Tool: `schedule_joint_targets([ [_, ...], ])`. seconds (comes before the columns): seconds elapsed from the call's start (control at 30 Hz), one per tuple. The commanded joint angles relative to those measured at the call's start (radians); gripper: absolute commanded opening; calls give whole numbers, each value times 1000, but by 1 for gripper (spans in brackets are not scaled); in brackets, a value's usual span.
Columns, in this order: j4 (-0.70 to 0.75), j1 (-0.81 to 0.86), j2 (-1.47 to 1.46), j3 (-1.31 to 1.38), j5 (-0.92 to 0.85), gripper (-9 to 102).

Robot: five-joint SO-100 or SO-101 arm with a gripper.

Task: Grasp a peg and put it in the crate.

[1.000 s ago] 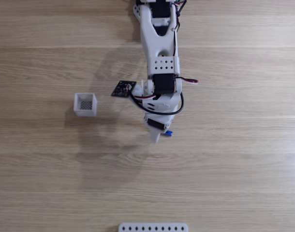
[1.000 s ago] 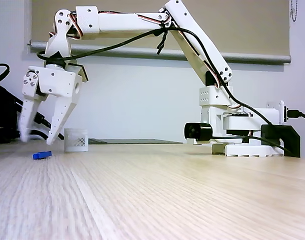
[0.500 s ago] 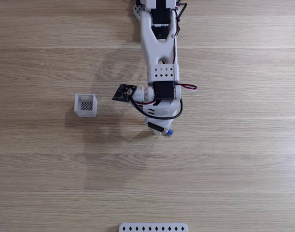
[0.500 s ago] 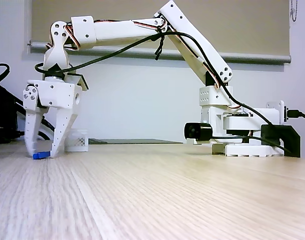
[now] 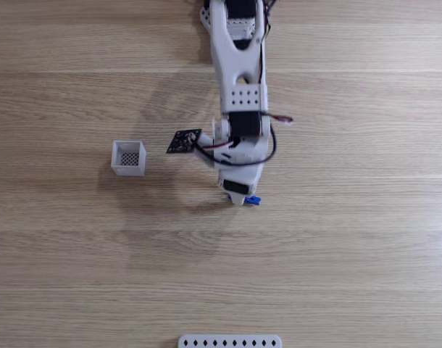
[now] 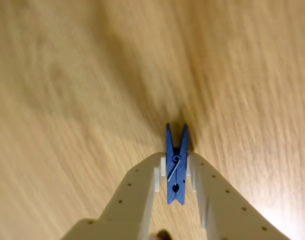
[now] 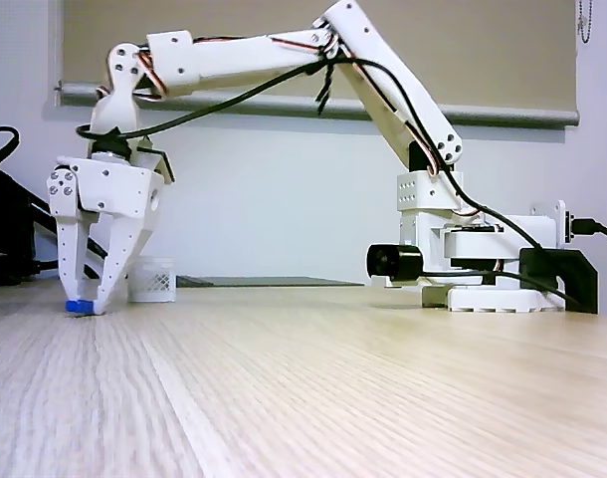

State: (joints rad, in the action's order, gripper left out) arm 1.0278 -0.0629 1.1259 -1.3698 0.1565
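Note:
The blue peg lies on the wooden table, and in the wrist view the white fingers press against both of its sides. My gripper is shut on it, pointing straight down with its tips at table level. From above, one end of the peg sticks out to the right under the gripper. The side view shows the peg as a blue spot between the fingertips. The white crate stands apart to the left, and in the side view the crate sits behind the gripper.
A flat white strip with holes lies at the near table edge. A small dark board hangs off the arm's wrist. The arm's base stands at the right, and black cables lie at the far left.
The gripper came down over the peg and its fingers closed in on it. The peg now sits between the fingertips rather than beside them.

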Motion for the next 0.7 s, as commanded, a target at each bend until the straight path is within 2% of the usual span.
schedule_joint_targets([
  [0.0, -242, 9, 383, -339, -313, -1],
  [0.33, -701, 232, 923, -1055, -1141, -1],
  [0.5, -954, 339, 999, -1190, -1509, -1],
  [0.67, -1218, 474, 982, -1198, -1749, 0],
])
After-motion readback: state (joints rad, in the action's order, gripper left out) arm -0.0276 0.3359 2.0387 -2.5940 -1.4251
